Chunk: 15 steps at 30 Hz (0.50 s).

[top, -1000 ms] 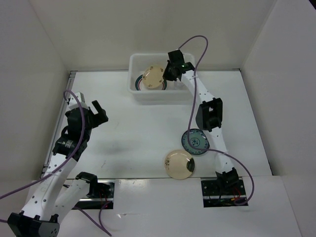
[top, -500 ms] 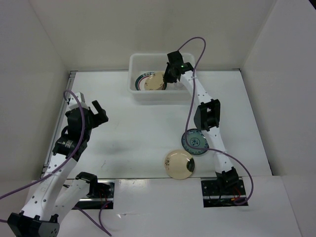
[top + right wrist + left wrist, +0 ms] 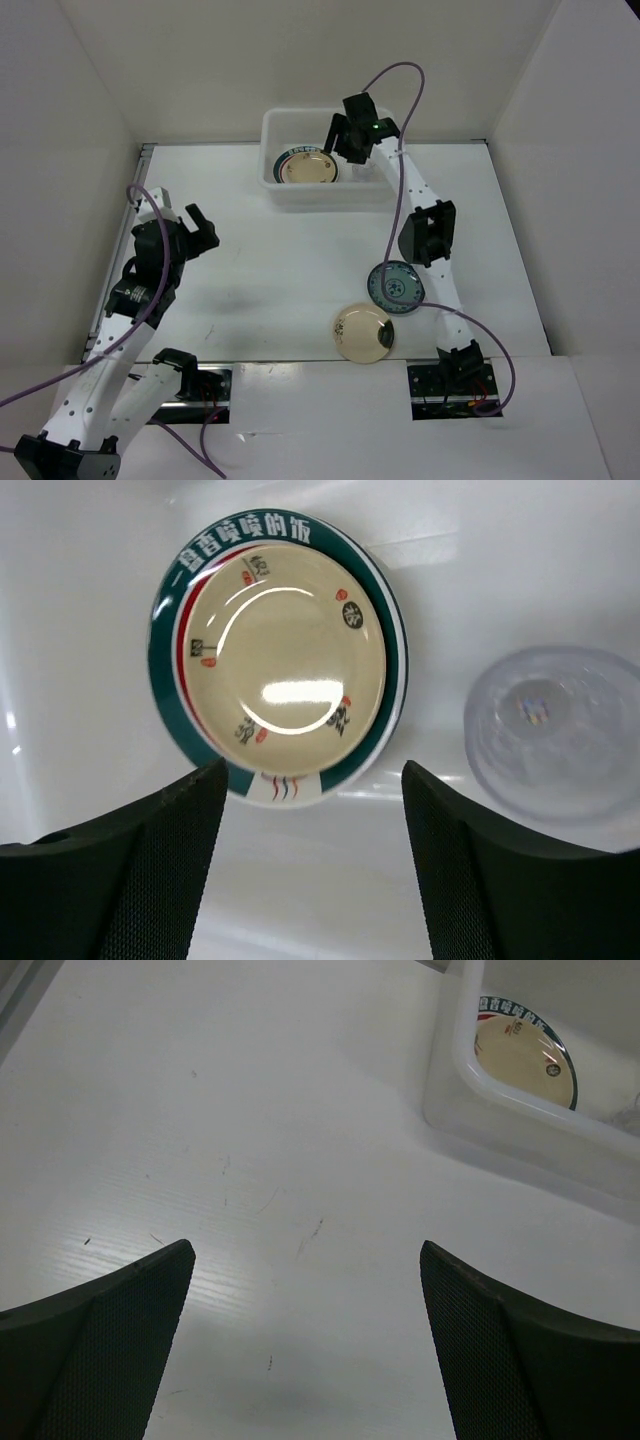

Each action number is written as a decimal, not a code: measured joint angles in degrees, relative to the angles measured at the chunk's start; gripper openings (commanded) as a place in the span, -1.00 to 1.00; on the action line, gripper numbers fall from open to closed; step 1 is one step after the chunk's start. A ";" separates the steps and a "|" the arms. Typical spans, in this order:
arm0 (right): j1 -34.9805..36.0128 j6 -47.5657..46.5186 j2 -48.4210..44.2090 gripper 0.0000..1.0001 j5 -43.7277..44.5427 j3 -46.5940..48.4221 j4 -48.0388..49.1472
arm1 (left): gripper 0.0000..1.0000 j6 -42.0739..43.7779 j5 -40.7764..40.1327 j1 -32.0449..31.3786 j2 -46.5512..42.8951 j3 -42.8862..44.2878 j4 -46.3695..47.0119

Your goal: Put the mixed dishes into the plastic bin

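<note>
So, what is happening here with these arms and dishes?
The right claw hangs open above the plastic bin, where a cream plate lies on a green-rimmed plate, a glass cup beside them. A teal plate and a second cream plate wait on the table. The left claw is open over the table, holding nothing.

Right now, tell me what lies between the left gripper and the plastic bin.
Between left gripper and plastic bin: only bare table, per left wrist view.

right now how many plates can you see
4: a cream plate stacked on a green-rimmed plate in the bin; a teal plate and a second cream plate on the table. More may hide under the stack.
</note>
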 measured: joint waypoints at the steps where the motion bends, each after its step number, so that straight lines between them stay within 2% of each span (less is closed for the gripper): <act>1: 0.00 -0.44 -2.69 0.54 0.28 -2.32 -0.04 | 1.00 0.02 0.50 0.00 -0.02 0.00 0.00; 3: 0.11 -1.40 -9.16 0.57 1.16 -7.72 -0.17 | 1.00 0.02 1.75 0.00 -0.04 0.00 0.02; 11: -0.35 -3.21 -46.82 0.60 8.74 -43.56 4.26 | 1.00 0.09 9.14 -1.22 0.46 -0.20 0.61; 15: -5.46 -2.05 -59.34 0.60 10.14 -59.28 4.13 | 1.00 0.09 15.45 -3.76 4.81 -0.22 1.84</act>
